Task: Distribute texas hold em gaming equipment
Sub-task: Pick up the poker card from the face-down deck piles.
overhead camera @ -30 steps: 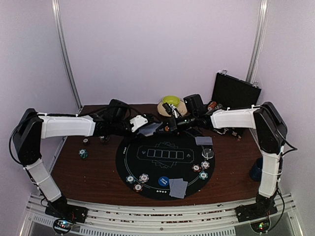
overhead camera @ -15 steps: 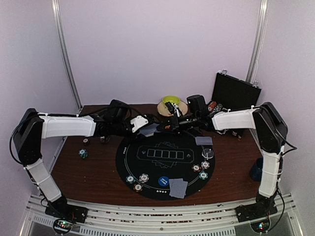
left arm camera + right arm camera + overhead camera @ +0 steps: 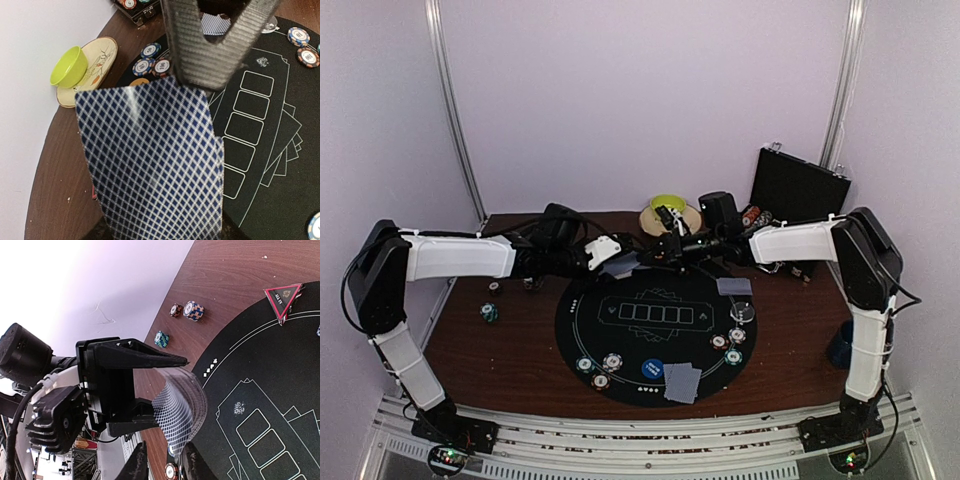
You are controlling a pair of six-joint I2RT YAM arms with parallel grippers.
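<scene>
Start at your near rim of the black mat (image 3: 582, 320). Two face-down cards (image 3: 682, 382) lie there beside a blue disc (image 3: 652, 368) and three striped chips (image 3: 612, 361), so that seat looks served. A second chip cluster (image 3: 730, 344) and a single card (image 3: 734, 286) sit at the right rim.

You're mid-deal, I'd judge. The left gripper (image 3: 612, 257) is clamped on the deck of playing cards (image 3: 150, 160) over the mat's far edge, and the cards bow downward. The right gripper (image 3: 164, 460) hangs just beside the deck with its jaws a little apart — the deck's edge between them. Next you'd need to pinch only the outermost card and peel it off without dragging its neighbours.

Farther back, the green bowl (image 3: 67, 65) on its plate (image 3: 97, 55) looks empty. The open black case (image 3: 798, 188) has chips racked inside.
</scene>
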